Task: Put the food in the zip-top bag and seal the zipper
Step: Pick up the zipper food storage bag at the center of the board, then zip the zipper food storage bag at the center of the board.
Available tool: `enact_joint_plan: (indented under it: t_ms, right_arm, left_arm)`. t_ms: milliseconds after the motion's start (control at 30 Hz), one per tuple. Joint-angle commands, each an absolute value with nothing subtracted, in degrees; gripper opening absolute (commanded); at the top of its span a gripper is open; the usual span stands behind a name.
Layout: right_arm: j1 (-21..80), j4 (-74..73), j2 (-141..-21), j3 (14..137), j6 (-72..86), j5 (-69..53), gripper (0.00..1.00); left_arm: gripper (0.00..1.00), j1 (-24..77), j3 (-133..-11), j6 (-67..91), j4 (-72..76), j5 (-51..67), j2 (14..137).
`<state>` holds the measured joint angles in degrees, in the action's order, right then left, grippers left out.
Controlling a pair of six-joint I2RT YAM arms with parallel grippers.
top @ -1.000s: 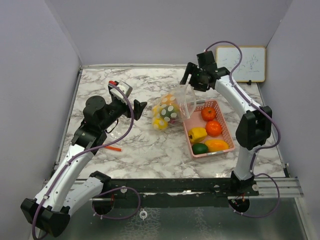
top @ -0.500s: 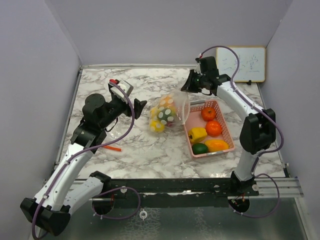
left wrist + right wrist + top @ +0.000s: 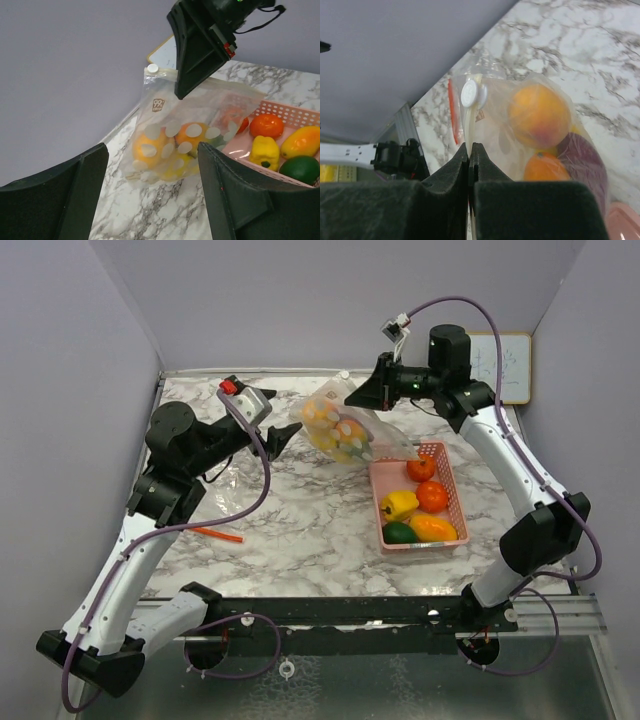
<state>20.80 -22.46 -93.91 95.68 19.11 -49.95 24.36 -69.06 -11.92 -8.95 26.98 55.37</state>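
The zip-top bag (image 3: pixel 340 426), clear with white dots, hangs lifted off the marble table. My right gripper (image 3: pixel 354 397) is shut on its zipper edge, just below the white slider (image 3: pixel 470 93). Inside the bag I see an orange fruit (image 3: pixel 539 115), a smaller orange one (image 3: pixel 543 167), a dark purple piece (image 3: pixel 582 160) and yellow ones (image 3: pixel 150 147). More food lies in the pink basket (image 3: pixel 375 502): a tomato (image 3: pixel 421 468), an orange (image 3: pixel 433 496), a yellow pepper (image 3: pixel 397 505), a green fruit (image 3: pixel 400 533) and a mango (image 3: pixel 433 530). My left gripper (image 3: pixel 285 438) stands open to the bag's left, not touching it.
An empty clear bag with an orange-red zipper strip lies on the table at the left front. A small whiteboard (image 3: pixel 505 365) leans against the back right wall. Grey walls close the table in at the back and on both sides.
My right gripper has shut on the bag's zipper edge and raised the bag up and toward the back left. My left arm has risen and its jaws have narrowed a little.
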Motion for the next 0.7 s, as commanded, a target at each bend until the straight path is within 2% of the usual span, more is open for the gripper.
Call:
enact_joint_plan:
  t_ms: [0,267,500,667]
  right_arm:
    - [20.9,-23.4,-91.7,97.9,15.7,-64.3,0.02]
    - [22.5,-27.8,-89.6,99.0,13.8,-72.1,0.02]
    - [25.1,-30.8,-88.1,98.3,11.2,-71.3,0.02]
    - [25.7,-30.9,-87.5,98.8,10.7,-72.8,0.02]
  left_arm:
    - [0.73,24.2,-71.2,-15.2,-11.2,38.1,55.3]
    - [0.74,24.1,-70.3,-10.4,-6.8,44.6,55.0]
    - [0.74,24.1,-71.9,-0.9,-1.8,51.8,59.0]
    - [0.74,24.1,-72.8,5.9,-1.8,51.3,62.4]
